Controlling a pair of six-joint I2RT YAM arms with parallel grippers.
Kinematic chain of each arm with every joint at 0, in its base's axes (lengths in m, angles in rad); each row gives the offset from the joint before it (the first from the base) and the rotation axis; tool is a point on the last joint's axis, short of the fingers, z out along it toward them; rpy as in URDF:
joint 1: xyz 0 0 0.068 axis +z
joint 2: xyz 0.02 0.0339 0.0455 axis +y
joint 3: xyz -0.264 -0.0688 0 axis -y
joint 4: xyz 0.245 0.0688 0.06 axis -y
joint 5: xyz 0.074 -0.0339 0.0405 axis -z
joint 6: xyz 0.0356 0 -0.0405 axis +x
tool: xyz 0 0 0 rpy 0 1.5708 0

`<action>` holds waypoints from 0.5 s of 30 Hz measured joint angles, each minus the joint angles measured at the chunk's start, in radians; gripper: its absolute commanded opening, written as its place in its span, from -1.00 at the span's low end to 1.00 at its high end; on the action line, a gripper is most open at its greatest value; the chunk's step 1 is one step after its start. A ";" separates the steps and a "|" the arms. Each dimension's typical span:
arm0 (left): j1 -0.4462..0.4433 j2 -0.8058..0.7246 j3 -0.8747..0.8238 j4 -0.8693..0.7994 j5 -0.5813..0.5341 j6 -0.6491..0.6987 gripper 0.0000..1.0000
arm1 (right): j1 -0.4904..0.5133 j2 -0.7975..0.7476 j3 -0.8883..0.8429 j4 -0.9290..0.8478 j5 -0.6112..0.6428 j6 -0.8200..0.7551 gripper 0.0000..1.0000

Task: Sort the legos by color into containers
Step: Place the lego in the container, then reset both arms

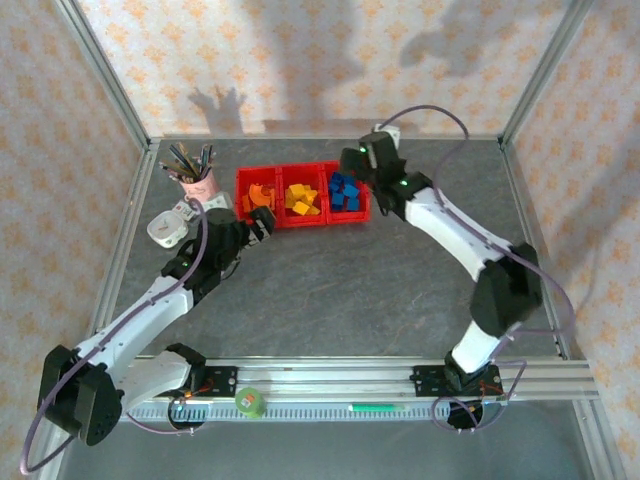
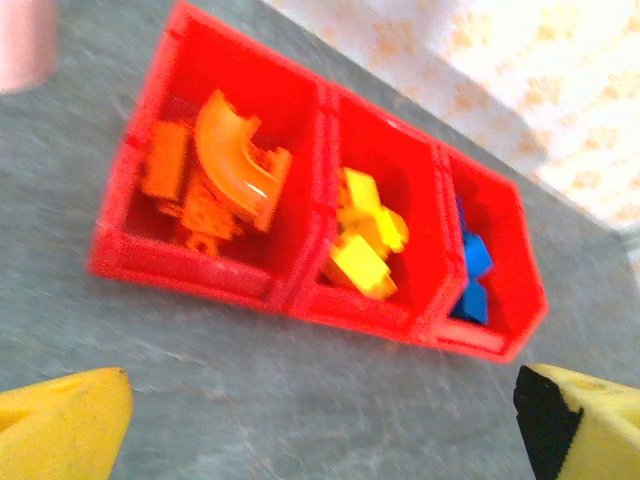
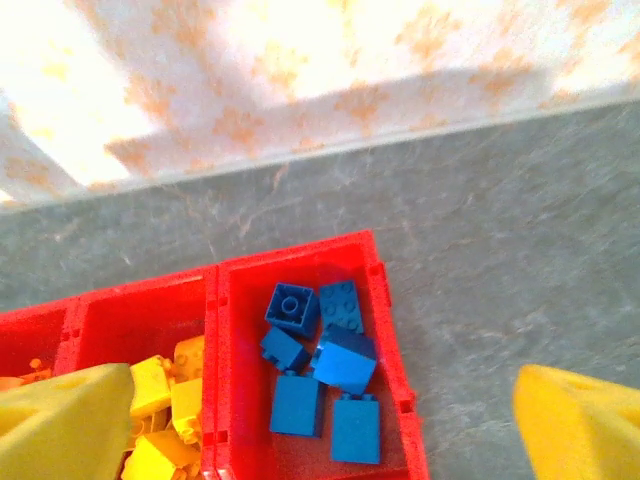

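The containers are three joined red bins forming one tray (image 1: pixel 303 222) at the back middle of the table. Orange legos (image 2: pixel 225 170), one a curved arch, lie in the left bin. Yellow legos (image 2: pixel 365 235) fill the middle bin and blue legos (image 3: pixel 330 370) the right bin. My left gripper (image 1: pixel 262 225) hovers just in front of the tray's left end; its yellow fingers (image 2: pixel 60 425) are spread wide and open with only table between them. My right gripper (image 1: pixel 362 170) hangs over the blue bin, its fingers (image 3: pixel 585 420) also open and holding nothing.
A pink cup of pens (image 1: pixel 195 175) stands left of the tray, with a white object (image 1: pixel 170 226) beside it. A green tape roll (image 1: pixel 249 402) sits on the front rail (image 1: pixel 400 385). Patterned walls enclose the grey table (image 1: pixel 340 290).
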 measured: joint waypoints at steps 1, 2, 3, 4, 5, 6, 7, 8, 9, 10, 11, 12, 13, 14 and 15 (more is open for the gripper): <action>0.019 -0.014 0.000 -0.004 -0.019 0.013 0.98 | -0.009 -0.051 -0.052 0.025 0.013 0.004 1.00; 0.043 -0.031 0.000 -0.006 -0.045 0.027 0.98 | -0.022 -0.107 -0.118 0.055 0.029 0.008 1.00; 0.068 -0.048 -0.002 -0.005 -0.074 0.040 0.98 | -0.039 -0.157 -0.185 0.087 0.047 0.012 1.00; 0.092 -0.062 -0.006 0.000 -0.106 0.049 0.98 | -0.060 -0.207 -0.258 0.118 0.071 0.016 1.00; 0.118 -0.077 -0.017 0.014 -0.149 0.065 0.98 | -0.087 -0.254 -0.331 0.145 0.098 0.022 1.00; 0.142 -0.089 -0.036 0.036 -0.197 0.082 0.98 | -0.121 -0.297 -0.415 0.187 0.126 0.027 1.00; 0.161 -0.095 -0.061 0.066 -0.240 0.100 0.99 | -0.152 -0.327 -0.479 0.219 0.152 0.028 1.00; 0.179 -0.097 -0.092 0.101 -0.285 0.121 0.98 | -0.198 -0.359 -0.572 0.271 0.177 0.030 1.00; 0.193 -0.095 -0.134 0.149 -0.332 0.148 0.98 | -0.241 -0.378 -0.651 0.316 0.195 0.030 1.00; 0.204 -0.089 -0.170 0.191 -0.367 0.174 0.98 | -0.278 -0.385 -0.713 0.354 0.205 0.027 1.00; 0.216 -0.077 -0.211 0.238 -0.401 0.204 0.98 | -0.320 -0.387 -0.785 0.398 0.214 0.022 1.00; 0.227 -0.059 -0.255 0.297 -0.432 0.237 0.98 | -0.355 -0.383 -0.848 0.439 0.222 0.017 1.00; 0.234 -0.040 -0.285 0.346 -0.449 0.263 0.98 | -0.378 -0.378 -0.894 0.478 0.227 0.011 1.00; 0.241 -0.012 -0.323 0.420 -0.468 0.295 0.98 | -0.402 -0.370 -0.944 0.531 0.228 0.003 1.00; 0.241 0.019 -0.353 0.489 -0.476 0.325 0.98 | -0.420 -0.358 -0.983 0.584 0.229 -0.005 1.00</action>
